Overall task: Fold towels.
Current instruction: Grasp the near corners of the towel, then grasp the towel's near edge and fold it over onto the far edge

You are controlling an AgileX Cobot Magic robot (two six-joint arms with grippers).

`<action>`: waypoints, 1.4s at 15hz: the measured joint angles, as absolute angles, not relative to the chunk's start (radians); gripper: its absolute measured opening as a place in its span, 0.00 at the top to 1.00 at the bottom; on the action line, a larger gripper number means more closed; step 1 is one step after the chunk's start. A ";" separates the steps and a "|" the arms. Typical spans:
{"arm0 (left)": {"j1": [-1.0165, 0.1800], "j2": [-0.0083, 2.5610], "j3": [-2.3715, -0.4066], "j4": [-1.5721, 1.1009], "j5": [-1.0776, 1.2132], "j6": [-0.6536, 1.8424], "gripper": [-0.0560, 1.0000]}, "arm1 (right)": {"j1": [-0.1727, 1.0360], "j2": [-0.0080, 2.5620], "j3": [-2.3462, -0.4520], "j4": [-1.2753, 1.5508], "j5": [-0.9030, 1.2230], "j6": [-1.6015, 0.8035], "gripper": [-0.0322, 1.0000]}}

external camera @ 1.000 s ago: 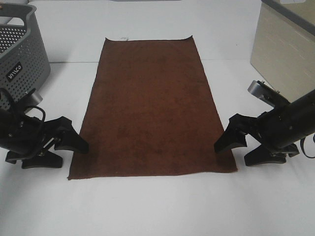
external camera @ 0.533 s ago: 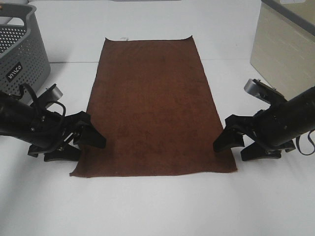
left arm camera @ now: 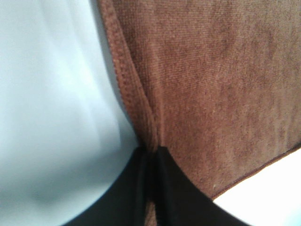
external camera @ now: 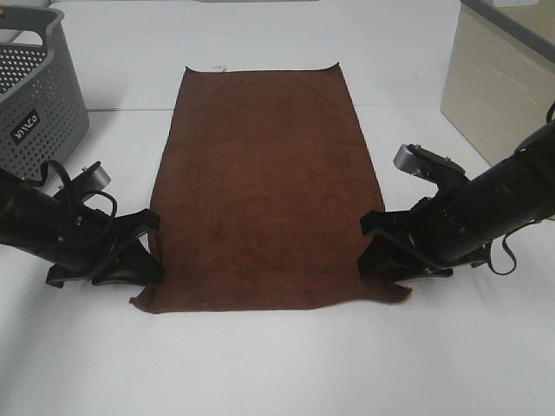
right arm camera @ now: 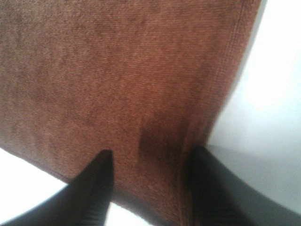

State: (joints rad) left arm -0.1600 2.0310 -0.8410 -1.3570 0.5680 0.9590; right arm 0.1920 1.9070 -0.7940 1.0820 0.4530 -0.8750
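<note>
The dark reddish-brown towel (external camera: 264,173) lies flat and lengthwise on the white table, with its small white tag (external camera: 218,68) at the far edge. My left gripper (external camera: 154,251) is at the towel's left edge near the near corner. In the left wrist view its fingers (left arm camera: 153,155) are shut, with the towel's hem (left arm camera: 131,94) pinched between them. My right gripper (external camera: 375,251) is at the right edge near the near corner. In the right wrist view it (right arm camera: 149,157) is open, with a strip of towel (right arm camera: 117,70) between its two fingers.
A grey perforated basket (external camera: 35,87) stands at the far left of the table. A beige cabinet (external camera: 503,87) stands at the far right. White table (external camera: 277,364) lies in front of the towel.
Both grippers have moved inward from beside the towel onto its side edges. The near corners have drawn in slightly, and the near left edge is puckered.
</note>
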 joint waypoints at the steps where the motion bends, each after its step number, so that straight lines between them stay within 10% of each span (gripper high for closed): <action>1: -0.160 2.031 -0.841 -1.355 0.569 0.959 0.94 | 0.192 1.923 -0.800 1.086 0.468 -0.865 0.65; 5: -0.160 2.031 -0.841 -1.317 0.597 0.959 0.95 | 0.192 1.929 -0.803 1.087 0.484 -0.785 0.97; 21: -0.173 1.589 -0.767 -0.960 0.792 0.594 0.95 | 0.192 1.595 -0.742 0.751 0.753 -0.454 0.97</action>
